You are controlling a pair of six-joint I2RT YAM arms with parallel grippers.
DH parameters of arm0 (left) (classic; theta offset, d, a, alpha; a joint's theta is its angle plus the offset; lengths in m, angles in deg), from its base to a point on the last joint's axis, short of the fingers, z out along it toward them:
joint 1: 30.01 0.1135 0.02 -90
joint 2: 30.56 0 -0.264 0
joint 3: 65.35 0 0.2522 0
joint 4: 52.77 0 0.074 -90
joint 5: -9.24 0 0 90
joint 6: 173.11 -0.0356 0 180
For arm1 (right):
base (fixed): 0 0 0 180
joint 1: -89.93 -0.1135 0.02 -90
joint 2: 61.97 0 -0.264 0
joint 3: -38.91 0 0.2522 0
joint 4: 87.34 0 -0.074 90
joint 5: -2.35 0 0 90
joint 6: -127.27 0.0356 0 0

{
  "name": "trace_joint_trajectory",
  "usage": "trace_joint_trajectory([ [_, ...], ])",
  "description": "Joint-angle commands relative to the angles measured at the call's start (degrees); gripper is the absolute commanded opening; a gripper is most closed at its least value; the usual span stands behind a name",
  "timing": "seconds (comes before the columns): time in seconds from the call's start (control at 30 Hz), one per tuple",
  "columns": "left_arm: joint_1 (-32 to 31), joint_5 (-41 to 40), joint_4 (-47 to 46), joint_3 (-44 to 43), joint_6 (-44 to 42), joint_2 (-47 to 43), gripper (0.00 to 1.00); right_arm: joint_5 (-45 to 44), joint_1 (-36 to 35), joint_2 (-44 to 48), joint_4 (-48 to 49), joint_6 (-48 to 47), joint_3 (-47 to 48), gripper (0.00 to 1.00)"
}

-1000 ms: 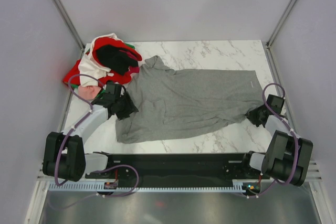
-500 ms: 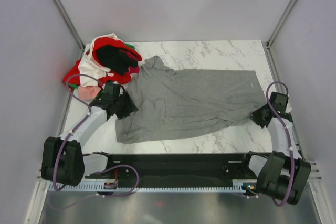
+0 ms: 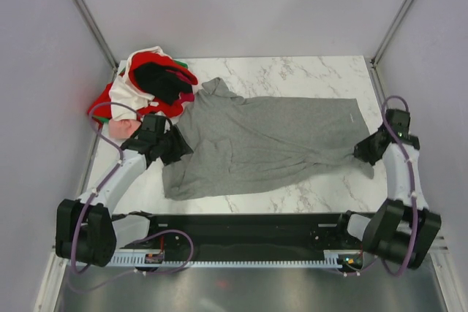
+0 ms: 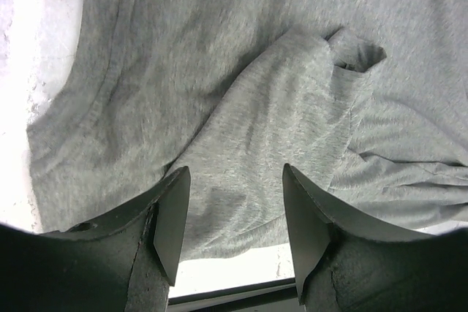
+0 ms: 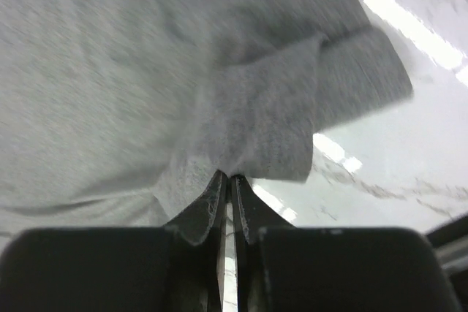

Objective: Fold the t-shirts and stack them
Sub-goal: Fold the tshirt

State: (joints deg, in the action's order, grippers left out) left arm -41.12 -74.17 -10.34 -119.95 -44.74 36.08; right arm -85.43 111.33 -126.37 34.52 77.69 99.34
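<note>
- Far left corner of the table (image 3: 307, 71): pile of t-shirts (image 3: 150, 82), red, white, black, some pink and green, bunched and unfolded.
- Left gripper (image 3: 170, 147) is set over the left edge of the grey t-shirt (image 3: 270, 140), just near-side of the pile. In the left wrist view the fingers (image 4: 172, 224) are spread wide with nothing pinched. Grey cloth lies under the gap, and a folded flap (image 4: 292, 107) lies straight ahead of it. Whether the tips touch the cloth cannot be told.
- The grey t-shirt is spread flat mid-table, its long axis running left to right. 1 end lies at the left gripper and the other at the right gripper, so each arm is nearest its own end.
- Right gripper (image 3: 368, 150) is at the near right corner of the shirt. In the right wrist view the fingers are seen pressed together on a bunch of grey cloth (image 5: 256, 129), which is drawn up into a peak at the tips.
- Judged: the coming move turns on this left-right line. A pull to the right would tension the cloth only if the left end is pinned or gripped.
- Against 1.0 s ago: the right gripper has been carried outward toward the right edge and slightly farther from the bases. The shirt's near right corner is drawn out into a tail with it. The left gripper is nearly unmoved and the pile unchanged.
</note>
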Motion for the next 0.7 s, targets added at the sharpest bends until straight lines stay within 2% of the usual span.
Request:
trace_joint_trajectory([
  [0.0,-0.2,0.1,1.0,-6.0,-1.0,2.4,0.61,0.7,-0.9,-12.2,3.2,0.5,11.8,0.11],
  [0.03,-0.1,0.0,1.4,-7.3,-1.2,4.8,0.61,0.1,-1.4,-16.2,3.9,0.6,14.7,0.17],
  [0.07,-0.1,0.0,1.7,-9.5,-1.2,6.2,0.61,-0.5,-2.8,-24.8,5.0,0.0,21.4,0.61],
  [0.1,0.0,0.1,2.1,-10.6,-1.1,7.4,0.61,-1.0,-3.3,-29.8,4.7,-3.0,25.7,0.76],
  [0.17,0.0,1.5,2.5,-12.2,-0.9,9.6,0.61,-1.9,-3.4,-39.6,-0.9,-6.0,38.2,0.92],
  [0.2,0.0,1.8,2.8,-12.6,-0.9,9.2,0.61,-4.8,-2.3,-35.1,0.5,-7.8,35.0,0.98],
  [0.3,0.0,0.3,2.8,-10.6,-0.9,8.1,0.61,-6.3,0.4,-27.1,4.2,-7.1,25.3,0.98],
  [0.4,0.0,-0.9,2.9,-5.8,1.4,4.7,0.61,-5.7,7.1,-18.8,6.6,-5.2,13.2,0.91],
  [0.43,0.0,-1.1,3.0,-4.4,2.3,3.0,0.61,-4.3,11.4,-15.2,7.5,-5.4,7.8,0.88],
  [0.5,0.0,-1.9,3.0,-0.1,4.9,-2.9,0.61,-2.5,14.7,-12.3,9.6,-5.4,3.8,0.87],
  [0.6,0.0,-3.6,3.2,5.1,7.9,-10.3,0.61,0.6,17.9,-6.3,14.4,-2.7,-3.1,0.79],
  [0.63,0.0,-4.3,3.2,6.1,9.2,-11.6,0.61,1.2,18.5,-4.3,16.1,-2.2,-6.6,0.71],
  [0.67,0.0,-4.7,3.2,8.3,9.9,-12.8,0.61,1.6,18.5,-3.9,18.9,-1.8,-8.2,0.68],
])
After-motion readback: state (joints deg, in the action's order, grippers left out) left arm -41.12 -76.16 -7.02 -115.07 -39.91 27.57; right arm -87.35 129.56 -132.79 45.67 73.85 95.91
